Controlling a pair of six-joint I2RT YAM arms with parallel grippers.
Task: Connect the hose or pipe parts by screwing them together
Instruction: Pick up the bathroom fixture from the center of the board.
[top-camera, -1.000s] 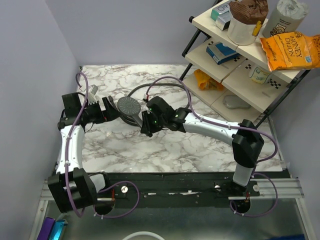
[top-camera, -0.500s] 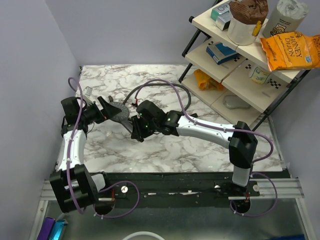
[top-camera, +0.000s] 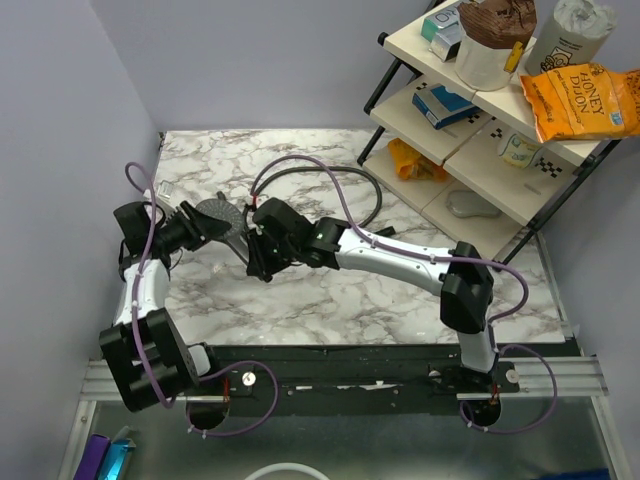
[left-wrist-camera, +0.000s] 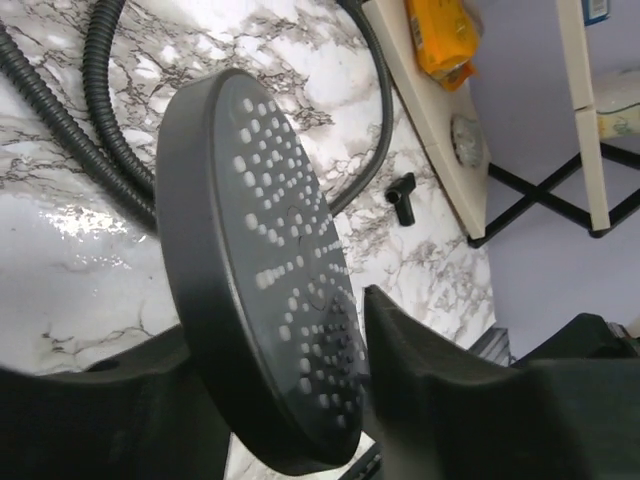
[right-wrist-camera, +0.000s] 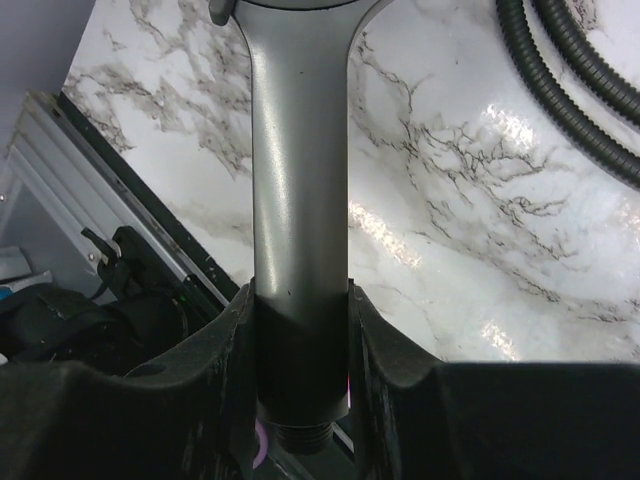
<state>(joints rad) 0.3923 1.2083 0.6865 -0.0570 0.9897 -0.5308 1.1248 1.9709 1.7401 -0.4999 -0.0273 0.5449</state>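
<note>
The dark grey shower head (top-camera: 222, 213) hangs above the marble table at the left, held between both arms. My left gripper (top-camera: 203, 226) has its fingers on either side of the round perforated face (left-wrist-camera: 270, 270), shut on the disc; in the left wrist view that gripper (left-wrist-camera: 275, 320) fills the bottom. My right gripper (top-camera: 262, 252) is shut on the straight handle (right-wrist-camera: 300, 190), with the threaded end (right-wrist-camera: 300, 437) poking out below the right gripper (right-wrist-camera: 300, 330). The black hose (top-camera: 345, 172) loops on the table behind. Its end nut is not visible.
A slanted black-framed shelf rack (top-camera: 480, 130) with boxes, a cup and an orange snack bag (top-camera: 580, 100) stands at the back right. Purple walls close in the left and rear. A small black T-shaped piece (left-wrist-camera: 403, 195) lies near the hose (left-wrist-camera: 60, 110).
My right arm has shifted left, carrying the shower head along. My left gripper has gone from wide open to closed around the head's disc. The right grip on the handle is unchanged.
</note>
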